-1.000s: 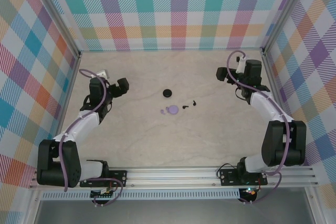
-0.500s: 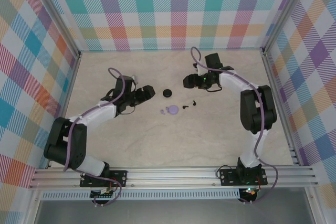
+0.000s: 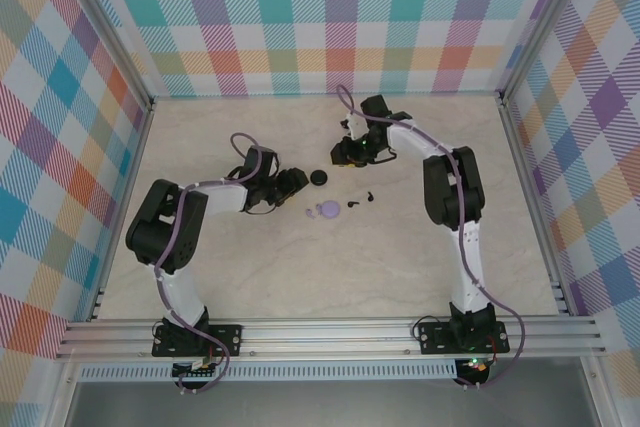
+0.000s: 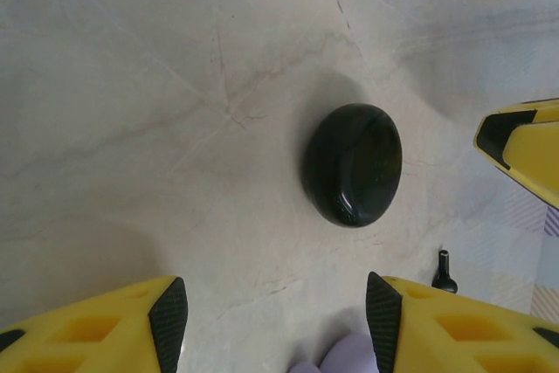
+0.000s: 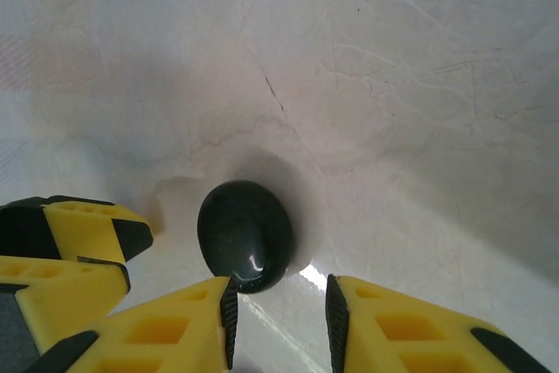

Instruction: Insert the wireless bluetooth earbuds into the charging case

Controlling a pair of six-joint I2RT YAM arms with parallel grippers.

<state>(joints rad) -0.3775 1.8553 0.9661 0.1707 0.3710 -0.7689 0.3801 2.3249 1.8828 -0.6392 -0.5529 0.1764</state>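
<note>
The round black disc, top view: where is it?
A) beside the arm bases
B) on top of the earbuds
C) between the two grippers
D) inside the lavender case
C: the black disc lies between the left gripper and the right gripper, apart from the charging case.

The pale, marble-veined surface (image 3: 300,277) carries a small cluster near the middle of the top view. A round black disc (image 3: 319,177) lies uppermost, with the lavender charging case (image 3: 328,210) just below it. Two tiny black earbuds (image 3: 353,204) lie to the right of the case, apart from it.
</note>
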